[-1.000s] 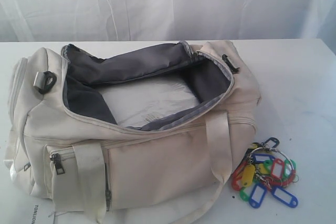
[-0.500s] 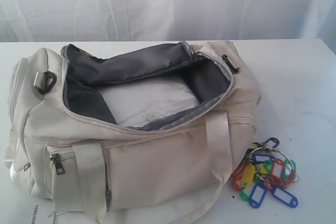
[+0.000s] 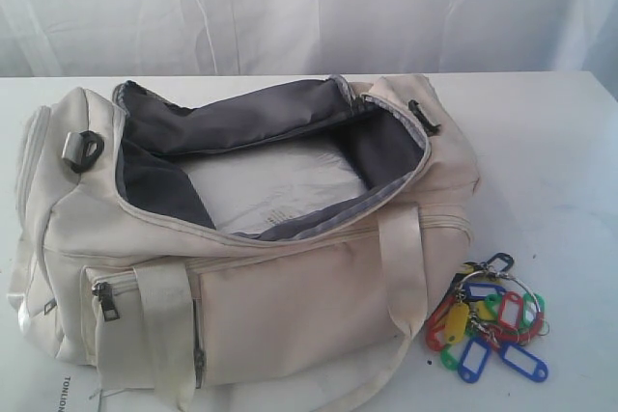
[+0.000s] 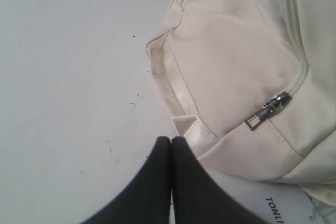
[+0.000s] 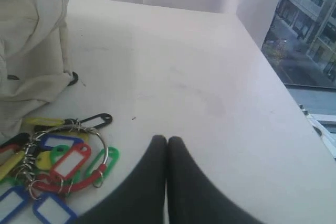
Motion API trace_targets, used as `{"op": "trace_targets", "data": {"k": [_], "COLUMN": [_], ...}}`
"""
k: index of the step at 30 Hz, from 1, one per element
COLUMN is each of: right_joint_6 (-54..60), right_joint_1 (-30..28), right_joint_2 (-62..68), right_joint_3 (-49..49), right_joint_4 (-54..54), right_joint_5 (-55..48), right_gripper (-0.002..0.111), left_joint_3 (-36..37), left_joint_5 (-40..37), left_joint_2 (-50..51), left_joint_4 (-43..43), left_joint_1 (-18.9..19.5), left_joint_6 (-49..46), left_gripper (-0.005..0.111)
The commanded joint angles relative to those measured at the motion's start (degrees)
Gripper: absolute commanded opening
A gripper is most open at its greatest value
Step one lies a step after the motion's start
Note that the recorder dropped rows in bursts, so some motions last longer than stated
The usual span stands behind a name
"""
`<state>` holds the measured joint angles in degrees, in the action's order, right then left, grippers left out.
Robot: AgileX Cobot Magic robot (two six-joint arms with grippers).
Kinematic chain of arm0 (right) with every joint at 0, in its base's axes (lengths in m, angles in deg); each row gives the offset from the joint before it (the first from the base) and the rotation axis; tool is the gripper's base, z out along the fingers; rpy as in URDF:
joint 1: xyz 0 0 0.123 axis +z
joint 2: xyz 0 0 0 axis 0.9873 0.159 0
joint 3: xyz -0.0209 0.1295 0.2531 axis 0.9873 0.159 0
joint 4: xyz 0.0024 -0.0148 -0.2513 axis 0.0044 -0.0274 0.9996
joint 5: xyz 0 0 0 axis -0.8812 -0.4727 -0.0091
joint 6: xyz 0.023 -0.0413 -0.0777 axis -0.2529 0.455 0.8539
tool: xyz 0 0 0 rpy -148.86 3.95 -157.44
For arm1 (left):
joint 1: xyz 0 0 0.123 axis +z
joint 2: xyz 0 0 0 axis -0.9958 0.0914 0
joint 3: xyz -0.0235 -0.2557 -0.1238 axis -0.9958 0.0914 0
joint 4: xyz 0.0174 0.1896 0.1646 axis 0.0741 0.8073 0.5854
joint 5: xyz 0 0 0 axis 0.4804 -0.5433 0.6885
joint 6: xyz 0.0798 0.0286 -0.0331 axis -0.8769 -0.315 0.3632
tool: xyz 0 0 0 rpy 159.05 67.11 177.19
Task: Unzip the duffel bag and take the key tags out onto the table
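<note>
Broad white table (image 3: 560, 142), open cream duffel bag (image 3: 290, 306) on it, key tags (image 3: 488, 325) just beside the bag.

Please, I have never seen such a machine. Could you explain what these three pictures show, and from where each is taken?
It is a robot with two arms. The wide picture comes from a camera off the arms: an open bag lies on a white table, a bunch of coloured key tags beside it. The other two come from wrist cameras. The dark shape in each is that arm's tool: the left tool near the bag's end, the right tool near the key tags. Both are shut and hold nothing.
</note>
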<state>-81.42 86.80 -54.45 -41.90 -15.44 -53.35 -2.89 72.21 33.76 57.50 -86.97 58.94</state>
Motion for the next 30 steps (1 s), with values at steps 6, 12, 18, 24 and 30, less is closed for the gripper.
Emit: {"op": "trace_targets", "data": {"k": [6, 12, 18, 24, 30], "right_joint_6": [0.8, 0.2, 0.2, 0.2, 0.8], "right_joint_1": [-0.3, -0.3, -0.3, -0.3, -0.3], "right_joint_2": [-0.4, -0.4, -0.4, -0.4, -0.4], "right_joint_3": [0.1, 0.1, 0.1, 0.1, 0.1], "right_joint_4": [-4.1, -4.3, -4.3, -4.3, -4.1], "right_joint_5": [0.4, 0.4, 0.4, 0.4, 0.4], "right_gripper": [0.0, 0.0, 0.0, 0.0, 0.0], "left_joint_3": [0.2, 0.2, 0.2, 0.2, 0.2], "left_joint_5": [0.1, 0.1, 0.1, 0.1, 0.1], "left_joint_2": [-0.2, -0.2, -0.2, -0.2, -0.2], "left_joint_4": [-0.1, -0.1, -0.1, -0.1, -0.1], "left_joint_1": [-0.2, -0.2, -0.2, -0.2, -0.2], "left_joint_6": [0.2, 0.2, 0.2, 0.1, 0.1], "left_gripper": [0.0, 0.0, 0.0, 0.0, 0.0]}}
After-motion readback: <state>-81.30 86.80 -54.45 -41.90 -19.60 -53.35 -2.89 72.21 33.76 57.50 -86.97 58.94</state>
